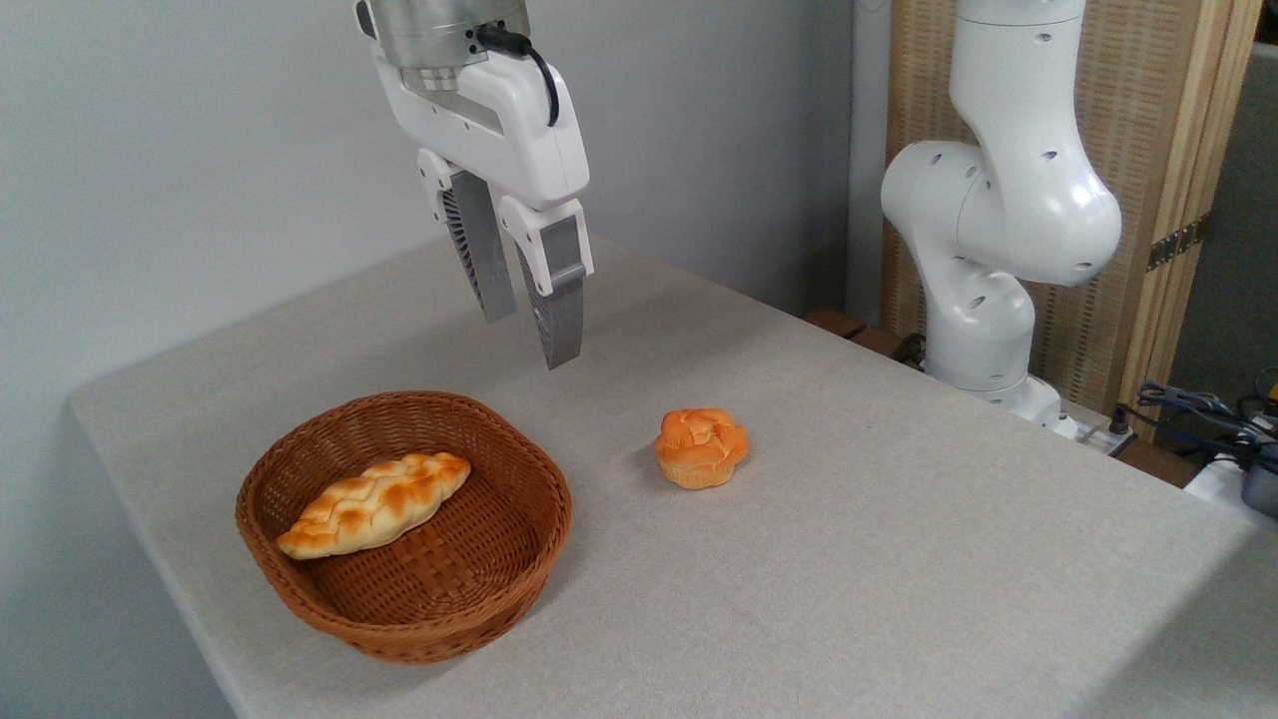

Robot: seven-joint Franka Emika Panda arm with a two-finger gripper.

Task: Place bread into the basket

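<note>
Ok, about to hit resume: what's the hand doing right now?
Hand: open, empty, hanging above the table between the basket and the bun.

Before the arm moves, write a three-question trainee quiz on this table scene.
1. True or false: the small round orange bun lies inside the round reddish-brown wicker basket.
2. What already lies in the basket? A) a long pale-golden braided loaf B) a green apple C) nothing
3. Fill in: the white two-finger gripper hangs above the grey table, holding ____.

Key: 1 false, the bun sits on the table right of the basket. 2 A. 3 nothing; its fingers are wide apart.
</note>
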